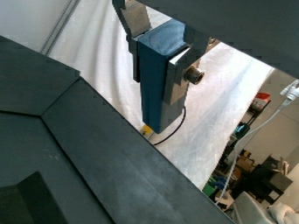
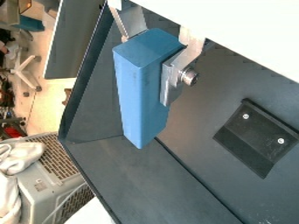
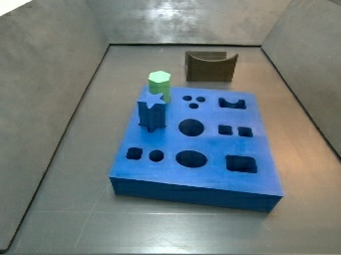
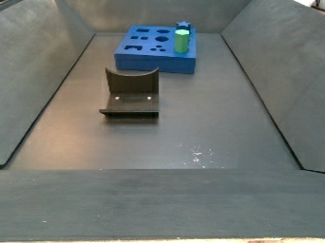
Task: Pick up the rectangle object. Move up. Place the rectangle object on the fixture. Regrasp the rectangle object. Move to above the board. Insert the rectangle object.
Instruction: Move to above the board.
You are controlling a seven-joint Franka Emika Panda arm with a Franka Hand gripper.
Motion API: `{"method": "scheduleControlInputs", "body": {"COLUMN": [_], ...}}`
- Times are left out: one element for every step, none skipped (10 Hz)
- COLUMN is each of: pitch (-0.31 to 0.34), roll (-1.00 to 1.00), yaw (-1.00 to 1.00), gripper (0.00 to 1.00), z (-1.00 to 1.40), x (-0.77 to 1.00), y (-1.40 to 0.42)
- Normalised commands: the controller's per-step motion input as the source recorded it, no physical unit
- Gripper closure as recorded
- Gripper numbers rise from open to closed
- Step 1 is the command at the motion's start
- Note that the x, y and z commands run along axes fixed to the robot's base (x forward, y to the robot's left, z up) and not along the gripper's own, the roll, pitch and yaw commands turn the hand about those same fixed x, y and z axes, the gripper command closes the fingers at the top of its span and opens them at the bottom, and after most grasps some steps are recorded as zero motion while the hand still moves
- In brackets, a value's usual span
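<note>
Dark grey panels wall in a dark matte surface [image 4: 191,123], where the small dark brown U-shaped fixture [image 4: 131,92] stands empty, well apart from the thick bright blue board [image 3: 200,139] with its dark cutouts. Both side views lack the gripper [image 2: 176,66]; the arm is evidently raised above their frame. Both wrist views show the jaws clamped on the pale grey-blue long rectangular block [image 2: 142,83] near one end, so its long axis projects well beyond the silver finger plates [image 2: 177,72]. By judgement, placement on the fixture comes next, with that long axis laid across the dipped middle.
</note>
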Motion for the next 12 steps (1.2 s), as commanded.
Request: {"method": "scheduleControlInputs", "body": {"pitch": [0.231, 0.231, 0.231, 0.231, 0.231, 0.231, 0.231, 0.231, 0.231, 0.231, 0.232, 0.232], "roll": [0.08, 0.08, 0.08, 0.08, 0.08, 0.08, 0.08, 0.08, 0.08, 0.08, 0.08, 0.08], "yaw": [0.24, 0.23, 0.23, 0.23, 0.23, 0.23, 0.23, 0.23, 0.23, 0.23, 0.23, 0.23], "gripper": [1.00, 1.00, 1.00, 1.00, 1.00, 1.00, 1.00, 1.00, 1.00, 1.00, 1.00, 1.00], "z": [0.03, 0.03, 0.03, 0.03, 0.03, 0.03, 0.03, 0.03, 0.03, 0.03, 0.03, 0.03], "x": [0.17, 0.17, 0.17, 0.17, 0.17, 0.17, 0.17, 0.17, 0.17, 0.17, 0.17, 0.17], "y": [-0.05, -0.05, -0.05, -0.05, -0.05, -0.05, -0.05, -0.05, -0.05, -0.05, -0.05, -0.05]}}
